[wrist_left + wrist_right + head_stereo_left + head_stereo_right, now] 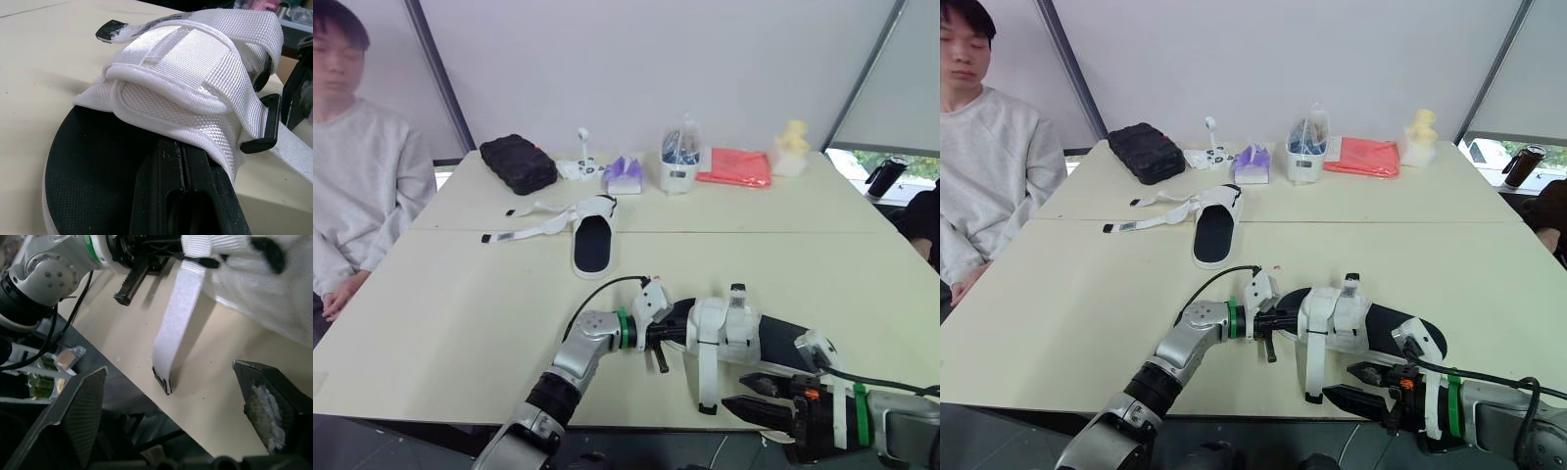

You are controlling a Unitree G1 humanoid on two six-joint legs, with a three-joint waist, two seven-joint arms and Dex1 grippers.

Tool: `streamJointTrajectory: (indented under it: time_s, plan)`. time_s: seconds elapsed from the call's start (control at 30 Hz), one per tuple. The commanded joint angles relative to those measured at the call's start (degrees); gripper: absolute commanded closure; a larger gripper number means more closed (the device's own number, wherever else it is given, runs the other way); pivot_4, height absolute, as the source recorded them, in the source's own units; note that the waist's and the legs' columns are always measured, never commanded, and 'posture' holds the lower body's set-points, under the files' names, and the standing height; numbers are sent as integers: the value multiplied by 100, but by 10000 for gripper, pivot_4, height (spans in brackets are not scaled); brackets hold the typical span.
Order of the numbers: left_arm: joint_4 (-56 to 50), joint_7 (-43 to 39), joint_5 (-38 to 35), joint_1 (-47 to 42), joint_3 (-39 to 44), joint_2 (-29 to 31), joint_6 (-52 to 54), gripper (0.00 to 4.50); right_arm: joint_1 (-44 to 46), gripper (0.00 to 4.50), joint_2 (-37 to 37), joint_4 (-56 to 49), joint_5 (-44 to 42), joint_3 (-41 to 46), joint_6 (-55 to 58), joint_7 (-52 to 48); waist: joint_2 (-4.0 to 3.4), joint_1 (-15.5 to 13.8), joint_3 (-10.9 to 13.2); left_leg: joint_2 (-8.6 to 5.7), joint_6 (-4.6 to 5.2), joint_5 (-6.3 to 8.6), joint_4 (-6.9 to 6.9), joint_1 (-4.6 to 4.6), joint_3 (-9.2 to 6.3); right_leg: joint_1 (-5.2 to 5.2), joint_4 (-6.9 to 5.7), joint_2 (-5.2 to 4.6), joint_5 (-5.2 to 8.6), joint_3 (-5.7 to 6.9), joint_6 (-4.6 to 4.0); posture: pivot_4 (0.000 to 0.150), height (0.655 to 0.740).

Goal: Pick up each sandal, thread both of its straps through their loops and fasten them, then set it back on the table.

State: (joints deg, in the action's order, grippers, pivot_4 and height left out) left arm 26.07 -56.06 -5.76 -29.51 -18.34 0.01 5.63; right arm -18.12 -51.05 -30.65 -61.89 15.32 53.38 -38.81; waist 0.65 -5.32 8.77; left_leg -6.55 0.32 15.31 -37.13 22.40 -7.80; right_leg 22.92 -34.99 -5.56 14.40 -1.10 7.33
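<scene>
The near sandal (734, 328), black-soled with white straps, lies on the table by its front edge. My left gripper (668, 333) is shut on its toe end, with the fingers (181, 196) resting on the insole under the front strap (186, 63). One loose strap (176, 318) trails from the sandal toward the table edge. My right gripper (171, 396) is open just past the edge, and the strap's black tip (705, 408) lies just ahead of its fingertips, untouched. The second sandal (593, 235) lies farther back, its undone straps (524, 223) spread to the left.
A person (357, 186) sits at the table's left side. Along the far edge stand a black pouch (517, 163), a purple tissue pack (625, 175), a clear container (680, 157), a red bag (736, 166) and a yellow figure (791, 137). A black bottle (884, 176) stands at far right.
</scene>
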Motion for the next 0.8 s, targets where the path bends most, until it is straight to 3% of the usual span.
streamJointTrajectory:
  time_s: [0.03, 0.17, 0.23, 0.37, 0.5, 0.8]
  plan:
    - [279, -41, 140, 162, -260, 5, 185, 45000, 179, 307, 177, 19, 63, -230, -25, -118, 1, -3, 1, -1, 0, 0, 0, 0, 0, 0, 0, -1, 0, 0, 0, 1500, 7400]
    - [304, -39, 144, 155, -264, -16, 185, 45000, 498, 307, 495, 173, 174, -777, 67, -149, -1, 0, -1, -1, 0, 0, -1, 0, 0, -1, 1, -1, 0, 0, 0, 1500, 7400]
    - [312, -18, 150, 153, -261, -23, 180, 45000, 632, 5445, 662, 339, 375, -996, 12, -156, -3, -8, -2, -1, 0, 0, -1, 0, -1, -1, 1, 0, 0, 0, 0, 1500, 7400]
    - [335, 18, 151, 148, -230, -22, 172, 45000, 730, 22972, 773, 349, 216, -817, 91, -171, -8, -11, -5, -5, 0, 0, -1, 1, -1, 0, 1, -2, 0, 0, 0, 1500, 7400]
    - [380, 33, 143, 121, -203, -25, 160, 45000, 726, 44428, 749, 116, -137, -498, 191, -143, -10, -13, -6, -4, 0, 0, -1, 0, -1, -1, 1, -1, 0, 0, 0, 1500, 7400]
    - [497, 8, 147, 42, -193, -44, 118, 45000, 931, 44428, 625, -637, -1244, -218, 465, 198, -10, -12, -6, -3, 0, 0, 0, 1, -2, 0, 2, -2, 0, 0, 0, 1500, 7400]
